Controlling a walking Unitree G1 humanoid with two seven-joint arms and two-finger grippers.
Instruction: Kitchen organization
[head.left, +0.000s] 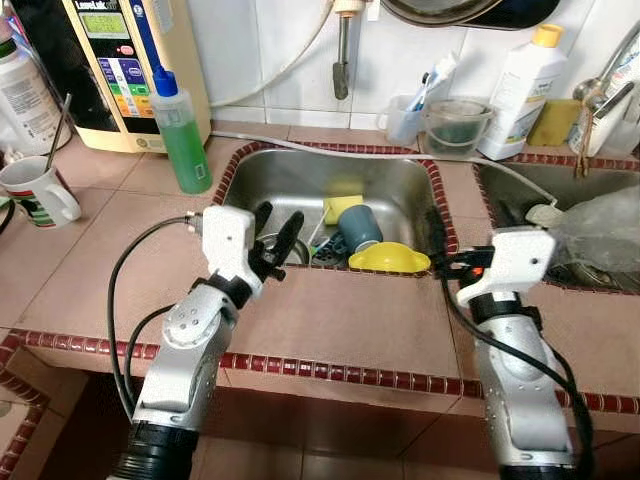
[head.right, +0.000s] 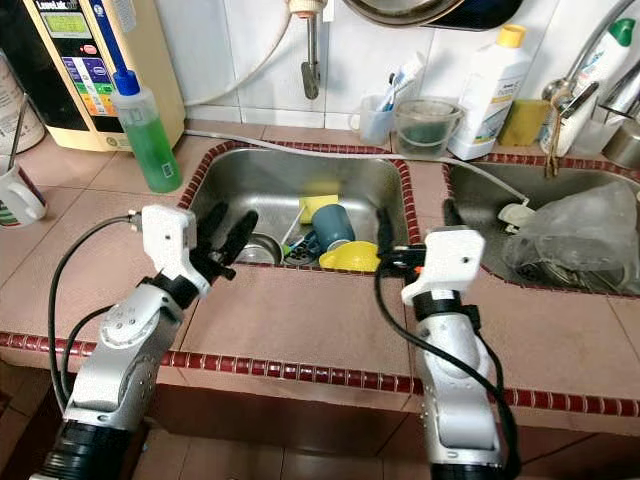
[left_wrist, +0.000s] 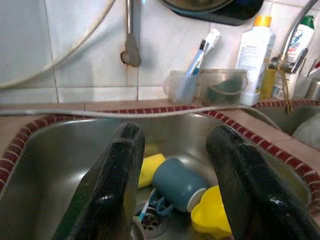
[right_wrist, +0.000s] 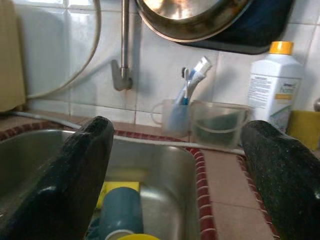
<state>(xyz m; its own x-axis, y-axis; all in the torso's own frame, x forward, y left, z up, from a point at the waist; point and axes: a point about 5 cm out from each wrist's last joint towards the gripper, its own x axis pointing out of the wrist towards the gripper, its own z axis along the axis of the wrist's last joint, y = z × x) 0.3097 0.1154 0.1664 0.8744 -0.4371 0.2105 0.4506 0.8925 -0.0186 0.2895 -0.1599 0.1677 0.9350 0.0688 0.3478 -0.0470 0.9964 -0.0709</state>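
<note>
Both silver arms rise from six o'clock over the tiled desk (head.left: 330, 320). At about nine o'clock of the sink (head.left: 300, 185), the left gripper (head.left: 277, 237) hangs over the front rim, fingers spread and holding nothing. The right gripper (head.right: 415, 235) stands at the strip between the two basins, about three o'clock of the sink; its wrist view shows the fingers (right_wrist: 75, 175) wide apart and empty.

Inside the sink a blue cup (head.left: 358, 228) lies on its side, mouth toward the front rim, with a yellow sponge (head.left: 338, 207) touching it at eleven o'clock and a yellow lid-like piece (head.left: 388, 258) at five o'clock against the front wall. Near the drain, the left wrist view picks out a toothbrush (left_wrist: 148, 210) that the head views leave unclear.

A green soap bottle (head.left: 180, 130) stands at ten o'clock on the desk, a white mug (head.left: 35, 190) farther toward nine. Along the white-tiled wall at twelve to one o'clock stand a clear cup with toothbrushes (head.left: 405, 115), a clear container (head.left: 455, 125) and a white bottle (head.left: 520, 90). In the second basin lies a plastic bag (head.left: 600, 235).
</note>
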